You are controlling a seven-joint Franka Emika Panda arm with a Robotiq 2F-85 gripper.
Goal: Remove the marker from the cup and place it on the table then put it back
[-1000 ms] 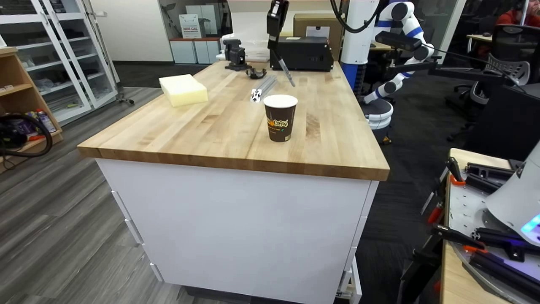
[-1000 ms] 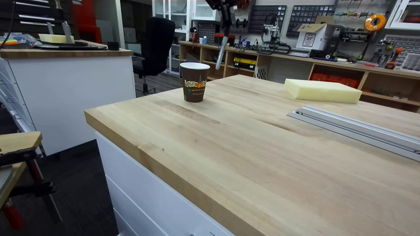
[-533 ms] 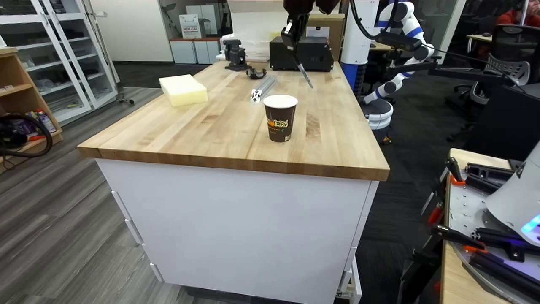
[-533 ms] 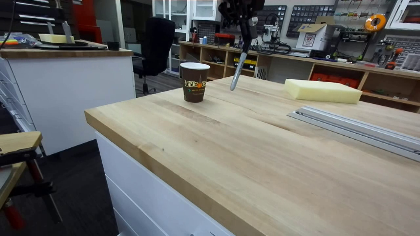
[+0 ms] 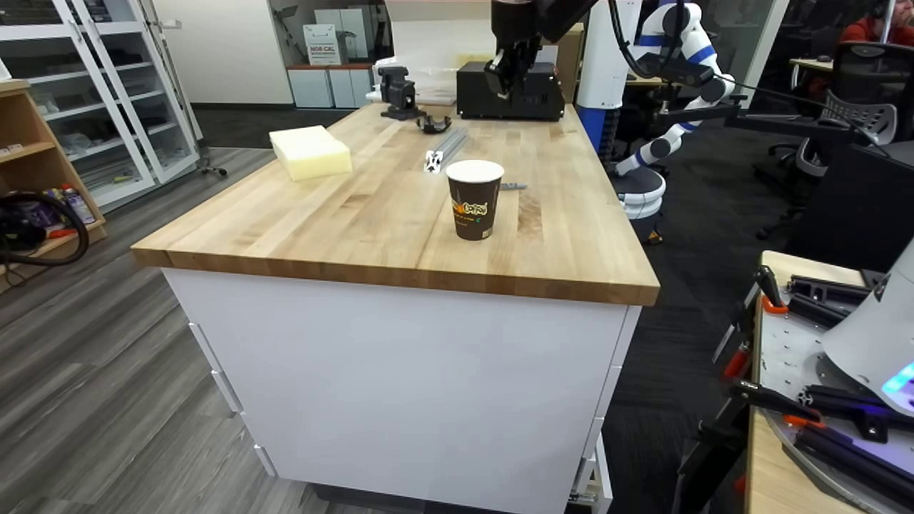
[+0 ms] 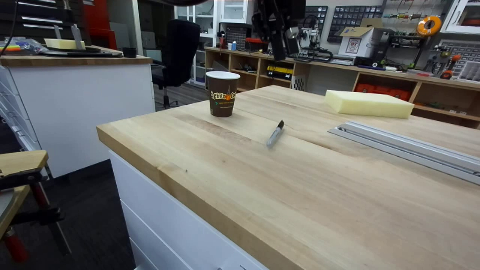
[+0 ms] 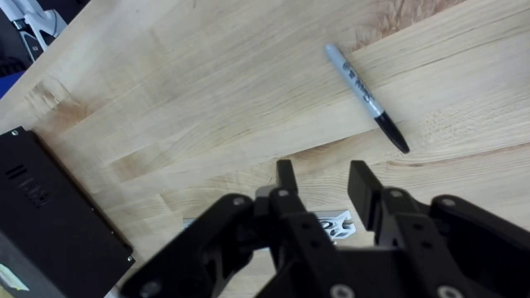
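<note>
The marker (image 6: 275,134), grey with a black cap, lies on the wooden table (image 6: 318,195) beside the cup. It shows whole in the wrist view (image 7: 357,87) and is partly hidden behind the cup in an exterior view (image 5: 514,186). The dark brown cup (image 5: 474,210) with a white rim stands upright in both exterior views (image 6: 222,95); it is out of the wrist view. My gripper (image 7: 319,176) is open, with a clear gap between its fingertips and nothing in it. It hangs above the table, over and apart from the marker, in both exterior views (image 6: 287,54).
A silver aluminium profile (image 6: 405,148) lies on the table, partly behind the fingers in the wrist view (image 7: 337,225). A pale yellow block (image 5: 312,153) sits at one side. A black box (image 5: 510,93) and a black device (image 5: 398,93) stand farther back.
Earlier the gripper held the marker slanting above the table and moved sideways and down with it. Now the gripper has opened and the marker lies on the table below it.
</note>
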